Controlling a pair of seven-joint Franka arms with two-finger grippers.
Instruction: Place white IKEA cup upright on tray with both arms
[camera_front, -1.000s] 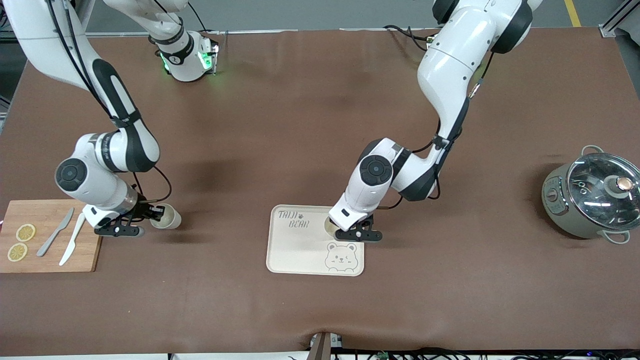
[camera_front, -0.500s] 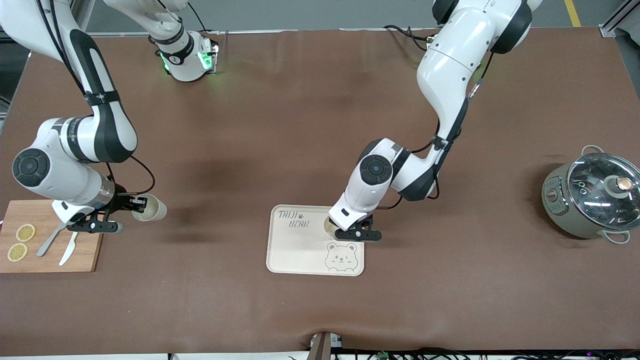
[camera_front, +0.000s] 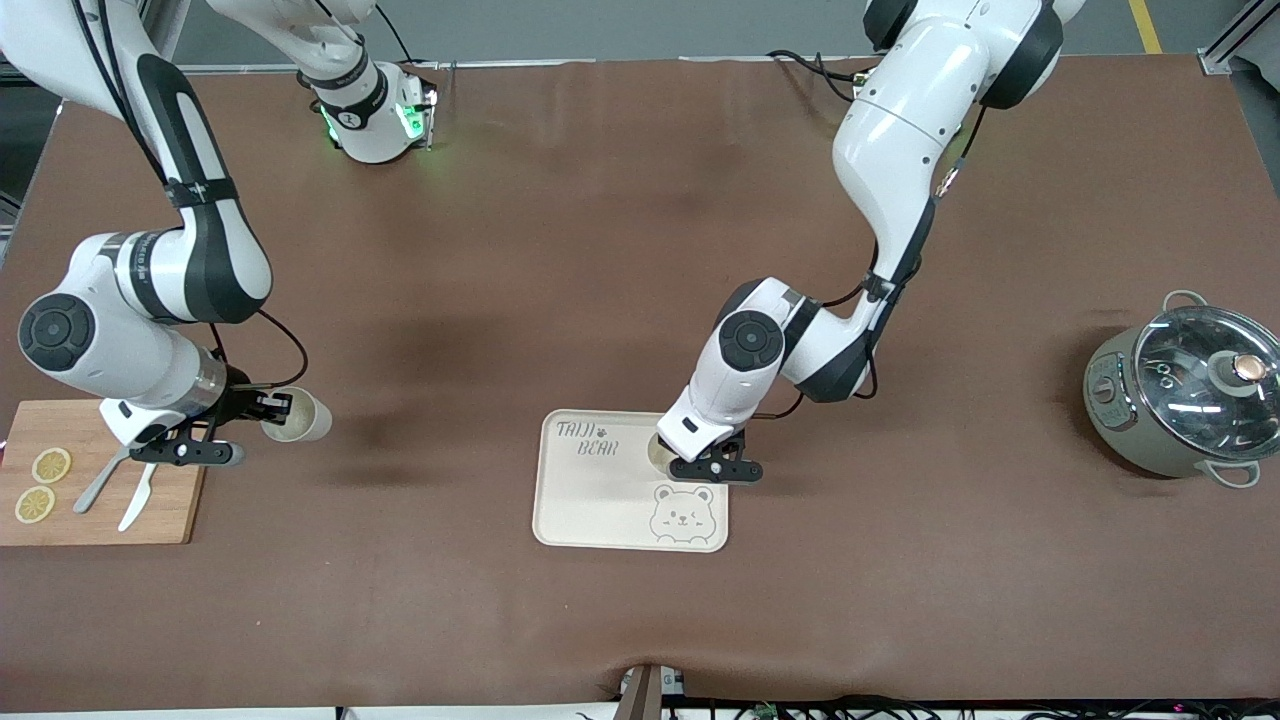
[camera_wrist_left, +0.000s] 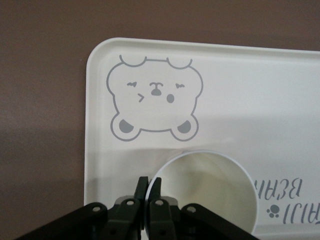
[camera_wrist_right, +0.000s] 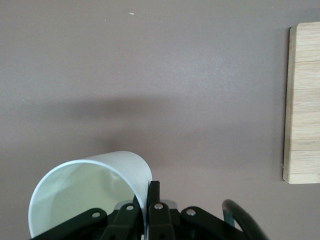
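Nearest the front camera lies the tray (camera_front: 600, 500), with its bear drawing on the corner toward the left arm's end. Just above that drawing in the front view, the first cup (camera_front: 660, 452) stands mouth up on the tray, close to the edge. The left gripper (camera_front: 702, 464) is clamped on its rim, one finger inside the wall and one outside, as the left wrist view shows (camera_wrist_left: 149, 186). This cup looks seated, so the left arm's best move is probably to part its fingers fully and rise straight up. A sideways pull could drag the rim and tip the cup.

Toward the right arm's end, a cutting board (camera_front: 100, 480) holds two knives and two lemon slices. Beside it, over bare table, the right gripper (camera_front: 272, 407) is pinched shut on the rim of the second cup (camera_front: 300, 418). That cup is tilted, with its mouth turned toward the wrist camera (camera_wrist_right: 90, 190). To do this step well, the right arm should probably carry the cup over the tray's open part by the lettering. It should turn the cup upright before lowering it, and keep it clear of the first cup and the left arm. A rim pinch gives little hold, so slow turning seems wise.

Farther off, toward the left arm's end, sits a lidded pot (camera_front: 1180, 395).
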